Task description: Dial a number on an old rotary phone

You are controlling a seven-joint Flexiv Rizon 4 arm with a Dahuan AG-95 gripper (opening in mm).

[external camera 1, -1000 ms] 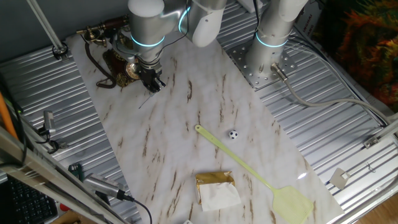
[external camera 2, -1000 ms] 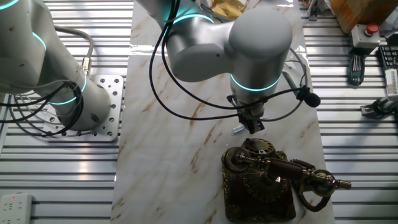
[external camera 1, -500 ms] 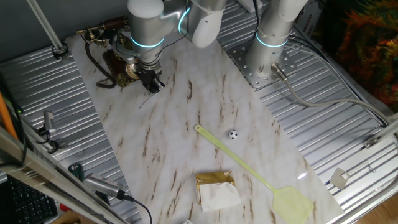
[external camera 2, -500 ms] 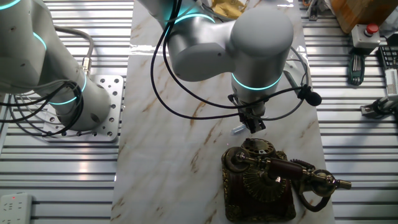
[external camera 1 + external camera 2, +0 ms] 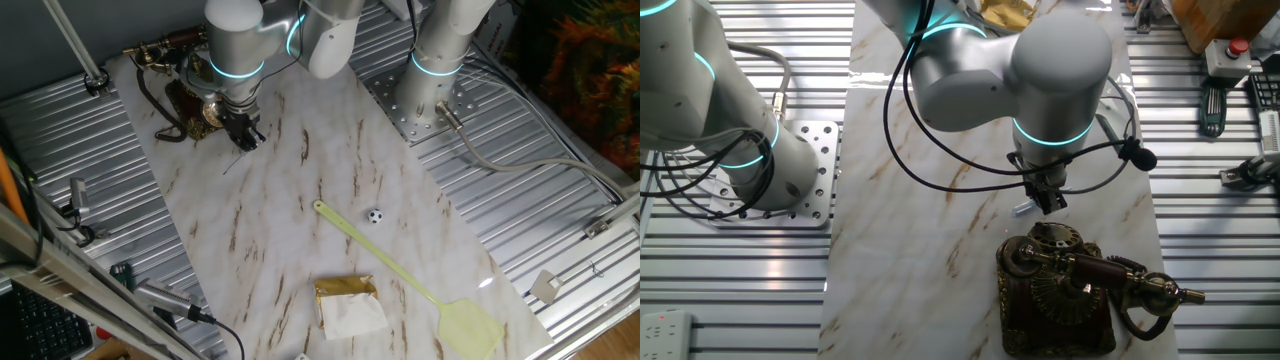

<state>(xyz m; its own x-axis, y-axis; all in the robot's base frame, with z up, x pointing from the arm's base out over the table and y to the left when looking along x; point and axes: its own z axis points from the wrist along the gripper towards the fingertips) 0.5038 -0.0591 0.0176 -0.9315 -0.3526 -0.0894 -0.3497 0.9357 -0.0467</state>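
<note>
The old rotary phone (image 5: 1058,290) stands at the near end of the marble board, dark brown base, brass dial (image 5: 1054,238) facing the arm, ornate handset (image 5: 1100,273) on its cradle. In the other view the phone (image 5: 185,95) is at the far left, mostly behind the arm, with its dark cord (image 5: 160,118) looping on the board. My gripper (image 5: 1048,203) hangs just above and in front of the dial, fingers close together, holding a thin tool. It also shows beside the phone (image 5: 243,133).
A yellow fly swatter (image 5: 410,280), a small black-and-white ball (image 5: 374,215) and a gold-wrapped packet (image 5: 347,304) lie on the marble board (image 5: 300,230). A second arm's base (image 5: 435,90) stands on the ribbed metal table. Tools lie at the right edge (image 5: 1240,100).
</note>
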